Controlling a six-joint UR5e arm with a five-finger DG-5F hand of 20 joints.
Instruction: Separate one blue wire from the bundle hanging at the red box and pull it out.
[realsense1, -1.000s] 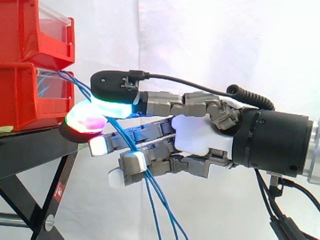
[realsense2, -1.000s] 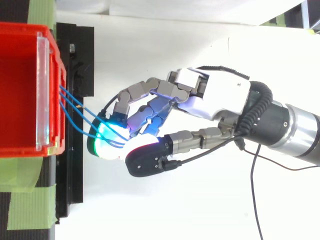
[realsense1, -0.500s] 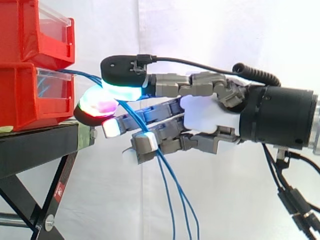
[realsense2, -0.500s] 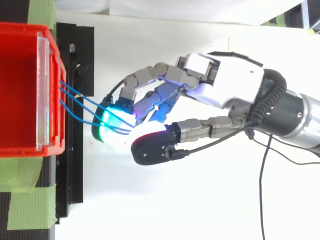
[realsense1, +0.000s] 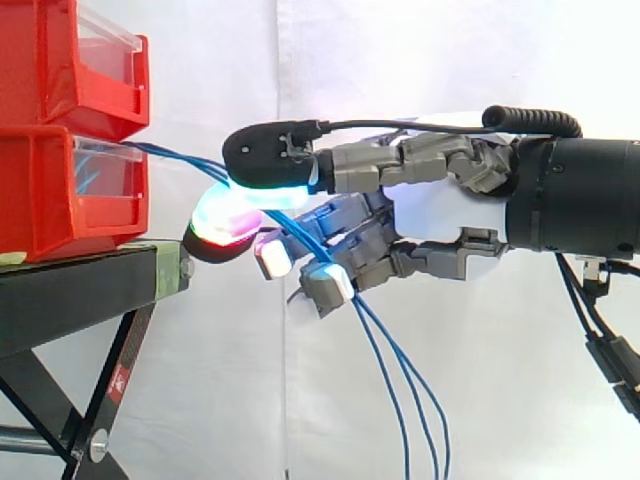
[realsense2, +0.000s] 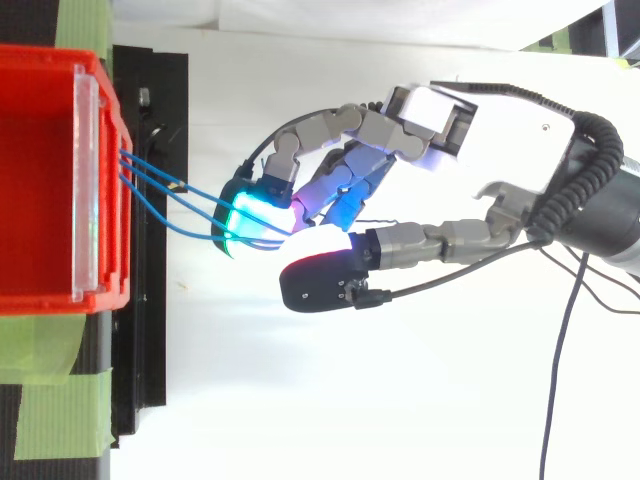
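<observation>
The hand (realsense1: 440, 215) is held level to the right of the lower red box (realsense1: 60, 190), apart from it. Its fingers are curled and its thumb pad is closed against a glowing fingertip, with the blue wires (realsense1: 165, 153) pinched between them. The wires are stretched from the box front to the pads and are left hanging below the curled fingers. The box is carried on a black stand (realsense1: 70, 295).
</observation>
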